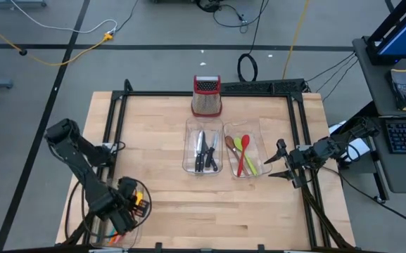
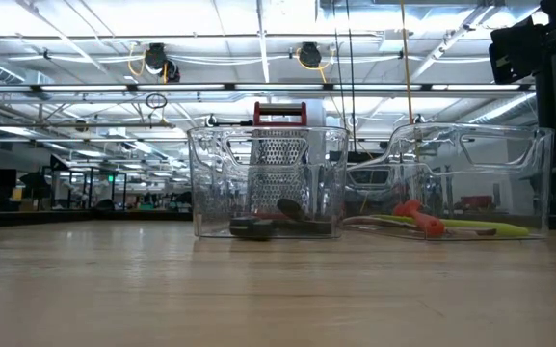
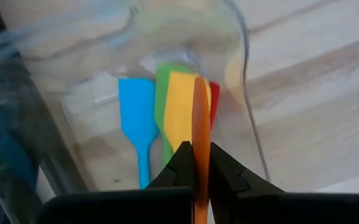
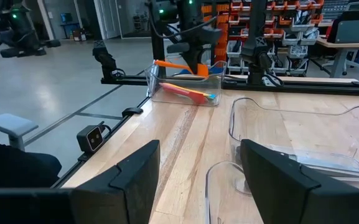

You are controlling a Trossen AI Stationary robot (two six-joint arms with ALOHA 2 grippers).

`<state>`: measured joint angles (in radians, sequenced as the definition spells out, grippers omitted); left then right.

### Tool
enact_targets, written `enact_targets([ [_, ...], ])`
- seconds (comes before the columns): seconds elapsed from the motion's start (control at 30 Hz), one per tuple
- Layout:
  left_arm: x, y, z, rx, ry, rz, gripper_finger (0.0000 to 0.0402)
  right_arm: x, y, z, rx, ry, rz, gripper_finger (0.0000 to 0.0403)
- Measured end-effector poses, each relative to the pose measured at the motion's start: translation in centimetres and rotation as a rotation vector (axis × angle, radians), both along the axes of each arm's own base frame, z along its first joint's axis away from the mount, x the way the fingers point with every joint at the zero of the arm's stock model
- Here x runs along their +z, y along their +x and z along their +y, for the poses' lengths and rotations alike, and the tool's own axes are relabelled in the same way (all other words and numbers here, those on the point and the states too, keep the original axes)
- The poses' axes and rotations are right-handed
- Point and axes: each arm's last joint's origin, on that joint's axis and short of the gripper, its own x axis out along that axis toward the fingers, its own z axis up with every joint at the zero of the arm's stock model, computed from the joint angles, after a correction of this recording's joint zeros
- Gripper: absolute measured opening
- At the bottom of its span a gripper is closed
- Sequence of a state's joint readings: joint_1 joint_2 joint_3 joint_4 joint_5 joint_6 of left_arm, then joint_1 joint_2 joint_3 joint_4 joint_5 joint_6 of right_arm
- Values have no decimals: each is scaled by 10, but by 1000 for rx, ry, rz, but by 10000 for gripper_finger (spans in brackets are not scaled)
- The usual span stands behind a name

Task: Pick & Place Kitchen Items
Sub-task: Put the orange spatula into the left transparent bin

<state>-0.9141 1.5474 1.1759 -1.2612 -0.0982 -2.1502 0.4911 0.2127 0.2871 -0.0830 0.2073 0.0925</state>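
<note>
My left gripper [image 1: 132, 204] is at the table's near left corner, above a clear tray [image 3: 244, 56]. It is shut on an orange utensil [image 3: 200, 118]. Blue [image 3: 137, 109], green [image 3: 162, 87], yellow [image 3: 179, 106] and red [image 3: 214, 99] spatulas lie flat on that tray's floor. The right wrist view shows the orange utensil [image 4: 170, 64] from afar, about level with the tray's rim. My right gripper [image 1: 274, 163] is open and empty by the table's right edge, beside the tray of spoons [image 1: 243, 154]. My left gripper pinches the orange utensil [image 3: 200, 163] between its two fingers, which come from above and point down into the tray. The utensil shows edge-on between the fingers, and which part of it they are on cannot be told. It stands above the spatulas on the tray's floor.
Two clear trays stand mid-table: one with black-handled knives [image 1: 203, 151], one with green, red and brown spoons. A metal grater with a red top [image 1: 207, 96] stands behind them at the far edge. A black frame [image 1: 210, 91] borders the table.
</note>
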Motion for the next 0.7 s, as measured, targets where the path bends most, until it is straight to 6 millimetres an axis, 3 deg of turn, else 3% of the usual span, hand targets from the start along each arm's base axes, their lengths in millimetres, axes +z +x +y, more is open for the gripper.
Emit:
enact_targets([
  [0.27,-15,0,-12,-62,15,37,7,0,0,0,0,1,-1,215],
  [0.7,-40,-4,-8,-121,84,65,15,0,0,0,0,1,-1,215],
])
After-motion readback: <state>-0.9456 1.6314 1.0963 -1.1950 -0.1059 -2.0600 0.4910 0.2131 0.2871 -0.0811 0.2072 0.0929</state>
